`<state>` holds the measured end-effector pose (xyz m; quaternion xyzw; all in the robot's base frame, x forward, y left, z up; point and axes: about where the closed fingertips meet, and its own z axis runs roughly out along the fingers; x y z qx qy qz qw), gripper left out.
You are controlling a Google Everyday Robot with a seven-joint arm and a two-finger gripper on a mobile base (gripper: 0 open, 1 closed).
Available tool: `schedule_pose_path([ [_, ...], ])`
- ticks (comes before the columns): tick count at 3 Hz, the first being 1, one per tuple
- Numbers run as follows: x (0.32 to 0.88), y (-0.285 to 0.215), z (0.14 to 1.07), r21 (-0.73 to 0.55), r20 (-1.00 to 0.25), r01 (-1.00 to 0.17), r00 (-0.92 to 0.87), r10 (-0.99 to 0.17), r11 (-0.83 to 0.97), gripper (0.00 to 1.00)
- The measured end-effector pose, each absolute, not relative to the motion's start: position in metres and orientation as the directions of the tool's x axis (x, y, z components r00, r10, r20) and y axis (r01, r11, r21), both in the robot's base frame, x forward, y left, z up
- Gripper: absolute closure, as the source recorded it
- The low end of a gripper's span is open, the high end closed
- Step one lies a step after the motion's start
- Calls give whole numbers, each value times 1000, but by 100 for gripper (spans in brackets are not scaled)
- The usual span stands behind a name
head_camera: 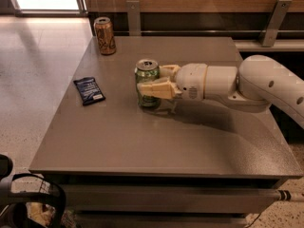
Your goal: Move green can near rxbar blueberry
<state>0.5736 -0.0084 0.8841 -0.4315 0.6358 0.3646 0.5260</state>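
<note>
The green can (147,75) stands upright near the middle of the grey table (142,141), held just above or on its top. My gripper (153,82) reaches in from the right on a white arm and is shut on the green can, one finger (159,89) across its front. The rxbar blueberry (89,90), a flat dark navy wrapper, lies on the table's left side, about a can's height to the left of the green can.
An orange-brown can (105,36) stands at the table's back left corner. A wooden wall with metal brackets (270,23) runs behind the table. Tiled floor lies to the left, and dark base parts (28,198) show at lower left.
</note>
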Motion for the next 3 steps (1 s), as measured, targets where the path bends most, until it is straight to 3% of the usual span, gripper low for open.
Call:
schedule_pose_path([
  [1, 560, 57, 885, 1, -983, -977, -41, -178, 215, 100],
  [3, 543, 105, 882, -22, -990, -998, 15, -141, 53, 100],
])
